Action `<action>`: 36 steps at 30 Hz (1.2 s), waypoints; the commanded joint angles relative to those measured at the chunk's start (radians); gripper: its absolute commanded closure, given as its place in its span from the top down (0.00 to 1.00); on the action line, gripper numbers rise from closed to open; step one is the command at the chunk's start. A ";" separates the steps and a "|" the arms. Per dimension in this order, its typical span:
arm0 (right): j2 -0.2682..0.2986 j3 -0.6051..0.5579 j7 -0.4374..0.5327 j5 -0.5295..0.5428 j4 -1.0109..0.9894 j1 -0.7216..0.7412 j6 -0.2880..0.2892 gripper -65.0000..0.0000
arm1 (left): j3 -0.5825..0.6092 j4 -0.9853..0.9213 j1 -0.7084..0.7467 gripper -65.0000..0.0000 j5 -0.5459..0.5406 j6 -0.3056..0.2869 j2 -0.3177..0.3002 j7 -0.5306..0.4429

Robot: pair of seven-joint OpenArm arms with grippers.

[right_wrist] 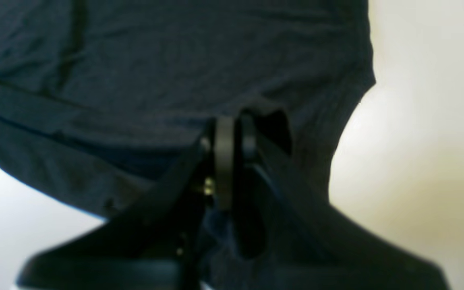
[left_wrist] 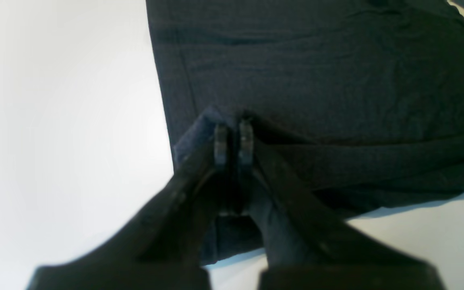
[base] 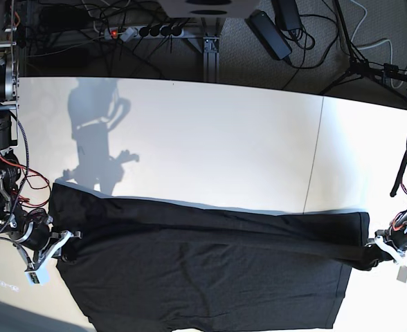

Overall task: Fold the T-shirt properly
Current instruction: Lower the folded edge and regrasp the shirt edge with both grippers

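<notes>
On the near half of the white table [base: 210, 145] the T-shirt [base: 203, 270] lies spread, long axis running side to side, spanning from 1 arm to the other. A raised fold ridge crosses it between the 2 grip points; fabric looks taut there. The right gripper [right_wrist: 232, 133] is clamped on a bunched edge of cloth at base view's left; the left gripper [left_wrist: 233, 139] is pinched on the opposite edge at base view's right. Both jaws stand nearly together with fabric between. The shirt body lies ahead of each gripper, toward the middle. Neither arm is nearer: each holds its own end. Judgement: the next fold needs both ends carried together across the short axis, keeping tension even.
</notes>
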 commanded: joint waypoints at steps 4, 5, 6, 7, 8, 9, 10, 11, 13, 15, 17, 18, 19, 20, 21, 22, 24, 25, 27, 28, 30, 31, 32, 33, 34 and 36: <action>0.018 0.008 0.055 -0.004 0.011 0.032 0.063 0.00 | 0.066 0.012 -0.035 0.44 0.090 0.001 -0.017 -0.114; 0.018 0.008 0.062 -0.011 0.011 0.033 0.063 0.15 | 0.080 0.012 -0.035 0.51 0.101 0.001 -0.017 -0.124; 0.018 0.008 0.065 -0.018 0.011 0.033 0.063 0.33 | 0.088 0.012 -0.035 0.55 0.106 0.001 -0.017 -0.129; 0.018 0.008 0.065 -0.019 0.011 0.032 0.063 0.49 | 0.091 0.012 -0.035 0.55 0.106 0.001 -0.017 -0.130; 0.018 0.008 0.065 -0.018 0.011 0.032 0.063 0.62 | 0.091 0.012 -0.036 0.55 0.105 0.001 -0.017 -0.130; 0.018 0.008 0.068 -0.018 0.011 0.033 0.063 0.68 | 0.091 0.013 -0.039 0.55 0.105 0.001 -0.017 -0.131; 0.019 0.008 0.079 -0.018 0.012 0.033 0.063 0.68 | 0.091 0.013 -0.043 0.55 0.106 0.001 -0.017 -0.131; 0.019 0.008 0.098 -0.018 0.013 0.033 0.063 0.68 | 0.091 0.013 -0.050 0.55 0.106 0.001 -0.017 -0.134; 0.019 0.010 0.129 -0.018 0.013 0.033 0.063 0.68 | 0.090 0.013 -0.072 0.55 0.106 0.001 -0.017 -0.144; 0.018 0.011 0.134 -0.018 0.013 0.033 0.063 0.68 | 0.090 0.013 -0.099 0.53 0.109 0.001 -0.014 -0.148; 0.011 0.011 0.132 -0.019 0.010 0.032 0.063 0.61 | 0.090 0.012 -0.116 0.40 0.153 0.001 -0.005 -0.147; 0.005 0.011 0.131 -0.031 0.007 0.032 0.063 0.50 | 0.090 0.012 -0.117 0.27 0.176 0.001 0.001 -0.148; -0.003 0.011 0.131 -0.055 0.003 0.032 0.063 0.34 | 0.090 0.012 -0.116 0.14 0.191 0.001 0.011 -0.145; -0.013 0.011 0.130 -0.083 -0.005 0.032 0.063 0.16 | 0.090 0.011 -0.111 0.01 0.207 0.010 0.024 -0.133; -0.024 0.011 0.126 -0.106 -0.018 0.032 0.063 0.00 | 0.090 0.008 -0.106 0.00 0.224 0.024 0.040 -0.119; -0.033 0.011 0.121 -0.124 -0.032 0.032 0.063 0.00 | 0.090 0.006 -0.100 0.00 0.245 0.035 0.056 -0.108; -0.050 0.011 0.123 -0.161 -0.067 0.032 0.062 0.00 | 0.090 0.000 -0.084 0.00 0.327 0.058 0.088 -0.104; -0.058 0.011 0.124 -0.178 -0.087 0.032 0.061 0.00 | 0.090 -0.011 -0.079 0.00 0.360 0.087 0.106 -0.104; -0.069 0.011 0.126 -0.183 -0.124 0.029 0.060 0.00 | 0.090 -0.053 -0.068 0.00 0.381 0.133 0.140 -0.104; -0.073 0.011 0.126 -0.183 -0.140 0.026 0.060 0.00 | 0.090 -0.076 -0.063 0.00 0.382 0.148 0.154 -0.103; -0.075 0.011 0.128 -0.183 -0.169 0.012 0.060 0.00 | 0.090 -0.127 -0.059 0.00 0.384 0.170 0.180 -0.103; -0.076 0.011 0.127 -0.183 -0.180 0.003 0.060 0.00 | 0.090 -0.153 -0.060 0.00 0.384 0.175 0.190 -0.103; -0.076 0.011 0.128 -0.183 -0.187 -0.008 0.060 0.00 | 0.090 -0.176 -0.060 0.00 0.385 0.180 0.197 -0.103; -0.076 0.011 0.127 -0.182 -0.189 -0.022 0.060 0.00 | 0.090 -0.192 -0.060 0.00 0.389 0.187 0.200 -0.102; -0.076 0.011 0.127 -0.183 -0.189 -0.036 0.060 0.00 | 0.090 -0.201 -0.059 0.00 0.393 0.196 0.202 -0.101; -0.076 0.011 0.127 -0.182 -0.189 -0.063 0.060 0.00 | 0.090 -0.208 -0.054 0.00 0.405 0.217 0.201 -0.090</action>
